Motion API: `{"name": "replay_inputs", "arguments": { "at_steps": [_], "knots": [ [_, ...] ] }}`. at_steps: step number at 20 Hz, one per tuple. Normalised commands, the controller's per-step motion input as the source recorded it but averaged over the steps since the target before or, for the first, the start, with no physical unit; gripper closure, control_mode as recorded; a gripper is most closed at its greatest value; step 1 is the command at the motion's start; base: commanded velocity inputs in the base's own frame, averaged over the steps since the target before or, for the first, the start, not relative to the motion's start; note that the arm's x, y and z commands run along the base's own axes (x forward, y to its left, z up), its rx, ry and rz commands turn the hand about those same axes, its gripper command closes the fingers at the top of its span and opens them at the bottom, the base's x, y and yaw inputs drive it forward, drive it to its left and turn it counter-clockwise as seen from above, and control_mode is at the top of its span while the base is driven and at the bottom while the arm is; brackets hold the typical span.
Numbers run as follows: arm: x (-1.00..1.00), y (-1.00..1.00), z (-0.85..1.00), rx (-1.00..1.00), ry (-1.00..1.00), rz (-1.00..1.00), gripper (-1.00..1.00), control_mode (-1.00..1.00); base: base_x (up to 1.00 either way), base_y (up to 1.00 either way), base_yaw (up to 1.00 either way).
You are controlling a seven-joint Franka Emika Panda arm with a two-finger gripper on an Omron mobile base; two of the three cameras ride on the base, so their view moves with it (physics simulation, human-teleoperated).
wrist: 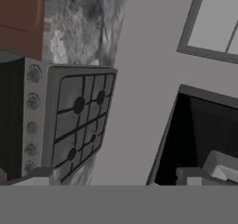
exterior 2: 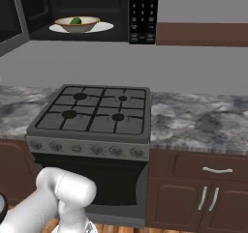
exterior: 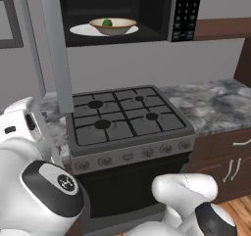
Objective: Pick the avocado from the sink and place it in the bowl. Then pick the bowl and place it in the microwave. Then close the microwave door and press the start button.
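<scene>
I see the avocado [exterior: 107, 22] sitting in the bowl [exterior: 113, 27], which rests on the white turntable plate [exterior: 81, 30] inside the microwave [exterior: 117, 12]. The microwave door [exterior: 55, 49] hangs wide open above the gas stove [exterior: 125, 120]. My fingers [wrist: 44, 175] stand spread apart, holding nothing.

The avocado [exterior: 107, 22] lies in the bowl [exterior: 113, 26], which sits inside the microwave [exterior: 117, 12] above the stove [exterior: 125, 118], the microwave door [exterior: 55, 49] apparently swung open at its left, with tabletop [exterior: 215, 105] right of the stove.
</scene>
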Motion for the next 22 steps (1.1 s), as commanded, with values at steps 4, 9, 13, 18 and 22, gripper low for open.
{"name": "replay_inputs", "arguments": {
  "at_steps": [4,9,13,18,22],
  "knots": [
    [0.89,0.56,-0.01,-0.03,0.00,-0.06,-1.00,-1.00,0.00,0.00,0.00],
    [0.80,0.11,0.01,0.00,0.00,-0.06,-1.00,-1.00,0.00,0.00,0.00],
    [0.42,-0.21,0.23,0.00,0.00,-0.09,-1.00,-1.00,0.00,0.00,0.00],
    [0.06,-0.78,0.51,0.04,-0.07,-0.06,-1.00,-1.00,0.00,0.00,0.00],
    [0.00,-0.95,0.52,0.07,-0.10,-0.03,-1.00,-1.00,0.00,0.00,0.00]
  ]
}}
